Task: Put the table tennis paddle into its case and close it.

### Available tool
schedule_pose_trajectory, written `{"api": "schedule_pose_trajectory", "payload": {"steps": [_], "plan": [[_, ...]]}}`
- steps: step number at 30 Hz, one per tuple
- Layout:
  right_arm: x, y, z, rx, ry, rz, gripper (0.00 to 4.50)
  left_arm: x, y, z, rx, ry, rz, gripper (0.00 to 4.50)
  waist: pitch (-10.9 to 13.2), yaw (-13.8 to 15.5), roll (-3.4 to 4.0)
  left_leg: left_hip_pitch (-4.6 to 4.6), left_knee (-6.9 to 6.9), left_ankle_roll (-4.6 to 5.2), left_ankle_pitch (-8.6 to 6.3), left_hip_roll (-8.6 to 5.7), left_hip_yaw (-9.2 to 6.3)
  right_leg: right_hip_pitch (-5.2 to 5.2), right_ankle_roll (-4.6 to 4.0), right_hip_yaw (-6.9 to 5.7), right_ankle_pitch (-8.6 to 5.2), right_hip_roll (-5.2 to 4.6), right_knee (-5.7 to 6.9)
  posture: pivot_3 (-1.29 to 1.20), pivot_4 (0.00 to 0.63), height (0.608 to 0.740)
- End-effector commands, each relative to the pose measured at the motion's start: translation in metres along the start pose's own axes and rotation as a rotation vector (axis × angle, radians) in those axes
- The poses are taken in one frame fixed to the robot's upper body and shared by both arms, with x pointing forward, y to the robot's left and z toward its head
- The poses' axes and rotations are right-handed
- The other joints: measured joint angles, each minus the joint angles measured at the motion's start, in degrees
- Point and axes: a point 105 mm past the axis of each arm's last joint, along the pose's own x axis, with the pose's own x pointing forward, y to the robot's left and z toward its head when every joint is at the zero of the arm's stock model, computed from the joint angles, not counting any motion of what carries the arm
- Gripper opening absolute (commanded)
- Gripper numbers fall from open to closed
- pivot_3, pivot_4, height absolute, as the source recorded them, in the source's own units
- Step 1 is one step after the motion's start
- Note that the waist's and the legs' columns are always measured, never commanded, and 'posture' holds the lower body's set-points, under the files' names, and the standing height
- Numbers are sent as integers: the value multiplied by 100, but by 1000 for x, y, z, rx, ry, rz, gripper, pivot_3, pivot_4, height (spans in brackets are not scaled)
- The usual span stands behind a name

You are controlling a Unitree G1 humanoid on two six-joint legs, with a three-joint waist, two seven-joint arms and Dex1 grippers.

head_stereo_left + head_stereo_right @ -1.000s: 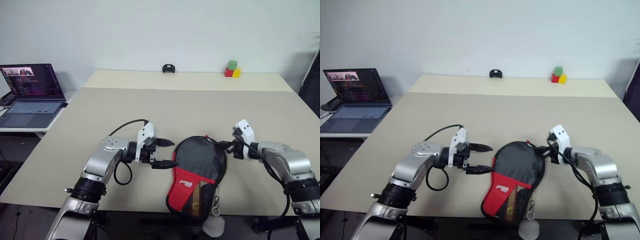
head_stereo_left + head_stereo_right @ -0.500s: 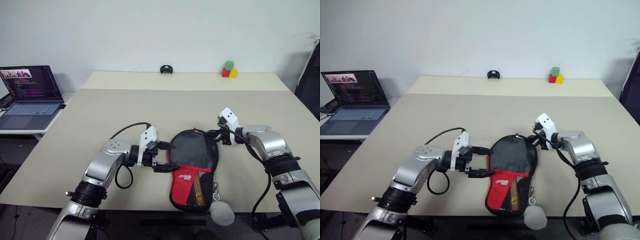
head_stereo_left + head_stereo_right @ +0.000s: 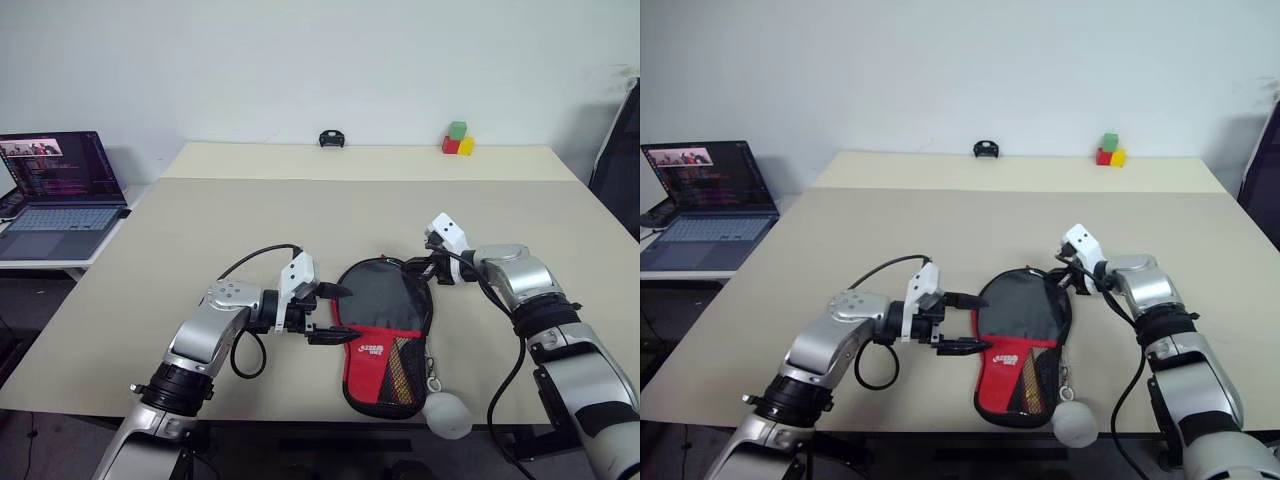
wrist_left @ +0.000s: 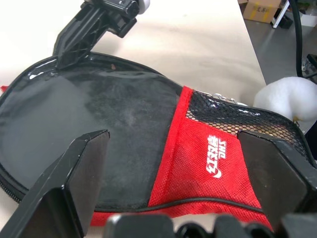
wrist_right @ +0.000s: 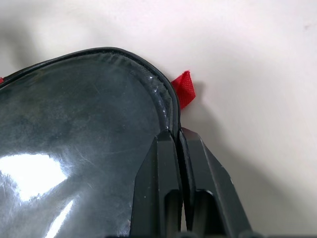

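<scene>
case [image 3: 385,335]: lying flat at the lower centre of the frame, on the near edge of the table [image 3: 300,215], black round end pointing away, red mesh end toward the bottom
paddle: not telling it apart from the case here
left gripper [image 3: 330,312]: sitting just left of the case, fingers spread wide, gripping nothing
right gripper [image 3: 414,266]: reaching in from the right, fingers pressed together on the case's far black rim
fluffy ball [image 3: 445,415]: hanging off the table edge, lower right of the case
laptop [image 3: 55,190]: standing open at the far left
</scene>
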Motion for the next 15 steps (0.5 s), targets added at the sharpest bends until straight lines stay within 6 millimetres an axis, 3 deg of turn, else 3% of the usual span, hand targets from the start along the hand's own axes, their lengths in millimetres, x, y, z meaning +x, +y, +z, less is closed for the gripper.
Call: {"api": "schedule_pose_trajectory", "payload": {"steps": [1, 8, 11, 15], "plan": [[-1, -2, 22, -84, -47, -7, 39, 3, -5, 7, 34, -17, -21, 4500, 0, 0, 0, 0, 0, 0, 0, 0, 0, 0, 0, 0, 0, 0, 0, 0, 150, 740], [3, 1, 9, -74, -2, -4, 39, 4, -6, 6, 30, -16, -22, 4500, 0, 0, 0, 0, 0, -1, 0, 0, 0, -1, 0, 2, 0, 0, 0, 0, 150, 740], [3, -1, 6, -62, 3, -25, 565, 4, -5, 5, 30, -15, -22, 4500, 0, 0, 0, 0, 0, -1, 0, 0, 0, -1, 0, 2, 0, 0, 0, 0, 150, 740], [5, -5, 5, -55, 3, -61, 1920, 5, -4, 5, 32, -14, -24, 4500, 0, 1, 0, 0, 0, -1, 0, 0, 0, -1, 0, 2, 0, 0, 0, 0, 150, 740]]}}
